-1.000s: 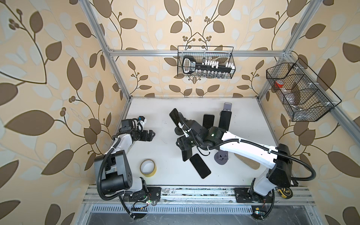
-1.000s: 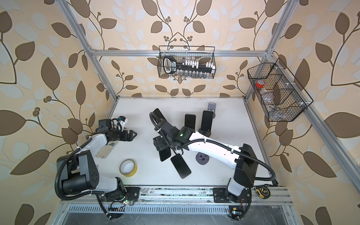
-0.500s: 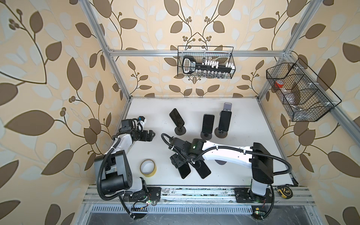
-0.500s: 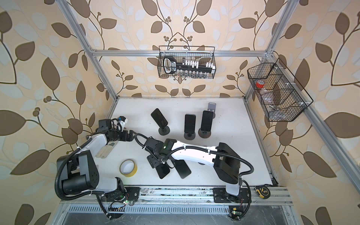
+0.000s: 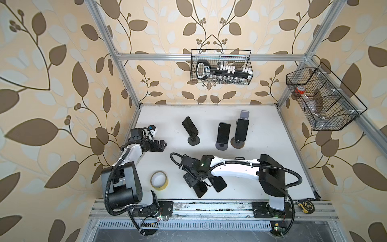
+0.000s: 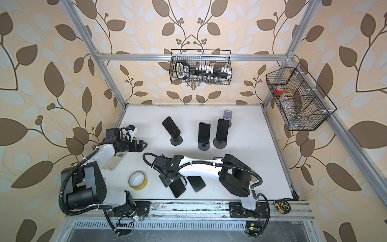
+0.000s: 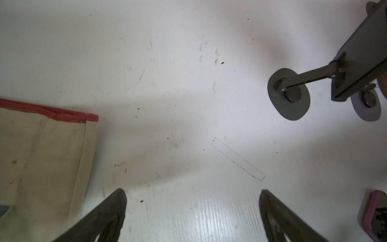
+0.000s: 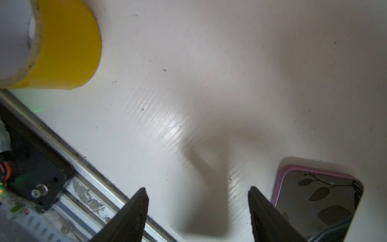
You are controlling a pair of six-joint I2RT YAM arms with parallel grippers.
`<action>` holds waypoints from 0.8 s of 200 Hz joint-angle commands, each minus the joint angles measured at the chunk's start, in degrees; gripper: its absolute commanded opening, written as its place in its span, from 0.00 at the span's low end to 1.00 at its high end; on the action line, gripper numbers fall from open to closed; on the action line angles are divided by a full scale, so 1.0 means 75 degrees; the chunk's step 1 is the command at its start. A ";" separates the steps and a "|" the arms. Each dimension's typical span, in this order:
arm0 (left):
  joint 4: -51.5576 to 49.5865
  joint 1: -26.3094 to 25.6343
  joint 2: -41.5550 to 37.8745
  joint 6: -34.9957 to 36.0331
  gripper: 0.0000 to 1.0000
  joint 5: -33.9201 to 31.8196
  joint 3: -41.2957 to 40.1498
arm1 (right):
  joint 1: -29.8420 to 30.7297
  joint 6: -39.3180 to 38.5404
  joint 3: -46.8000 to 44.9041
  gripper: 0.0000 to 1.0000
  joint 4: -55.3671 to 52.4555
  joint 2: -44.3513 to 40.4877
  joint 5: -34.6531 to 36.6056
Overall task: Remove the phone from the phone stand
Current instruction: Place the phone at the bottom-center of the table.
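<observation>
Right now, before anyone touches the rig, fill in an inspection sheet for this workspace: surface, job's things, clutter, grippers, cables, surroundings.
Surface: white table, scuffed.
Job's things: left phone, middle phone and right phone sit on stands at the back. A flat phone and a second flat phone lie at the front.
Clutter: yellow tape roll; glove under the left arm; tape measure on the front rail.
Grippers: left gripper, jaws apart, empty; right gripper, jaws apart, empty.
Cables: left conduit and right conduit loop off the arms, clear of the stands.
Surroundings: back basket and side basket on leaf-papered walls.
</observation>
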 commanded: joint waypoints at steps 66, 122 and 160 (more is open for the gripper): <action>-0.0132 -0.0001 0.0029 0.0114 0.99 0.0095 0.0274 | 0.0062 0.0184 -0.0314 0.67 0.0127 0.0501 0.0480; -0.0136 -0.0001 0.0026 0.0116 0.99 0.0092 0.0274 | 0.0004 0.0209 -0.0265 0.68 0.0162 0.0683 0.0196; -0.0157 0.0005 0.0041 0.0114 0.99 0.0092 0.0280 | -0.0010 0.0209 -0.0282 0.70 0.0122 0.0833 0.0217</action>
